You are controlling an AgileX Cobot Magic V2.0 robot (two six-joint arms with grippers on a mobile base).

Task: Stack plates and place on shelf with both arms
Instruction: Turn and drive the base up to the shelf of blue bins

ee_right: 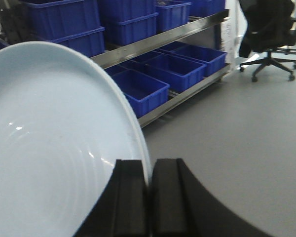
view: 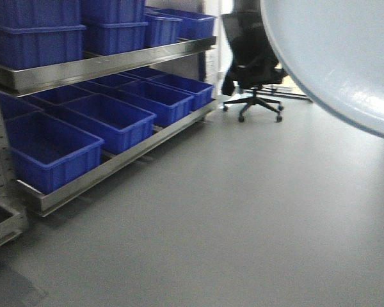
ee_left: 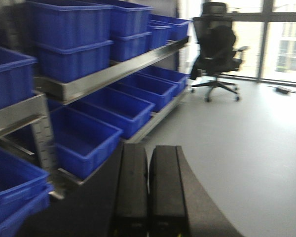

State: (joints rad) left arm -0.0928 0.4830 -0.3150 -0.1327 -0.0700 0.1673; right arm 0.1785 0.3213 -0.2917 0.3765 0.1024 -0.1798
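A large pale bluish-white plate (ee_right: 54, 148) fills the left of the right wrist view, held on edge. My right gripper (ee_right: 149, 165) is shut on its rim, one finger on each face. The same plate (view: 345, 57) hangs at the upper right of the front view, above the floor. My left gripper (ee_left: 148, 150) is shut with nothing between its fingers, pointing along the floor beside the shelf (ee_left: 108, 74). The metal shelf (view: 102, 64) runs along the left, two tiers loaded with blue bins.
Blue plastic bins (view: 109, 118) fill both shelf tiers; several more (ee_left: 69, 44) are stacked on the upper one. A black office chair (view: 253, 64) stands at the far end by the windows. Grey floor (view: 243, 217) stretches right of the shelf.
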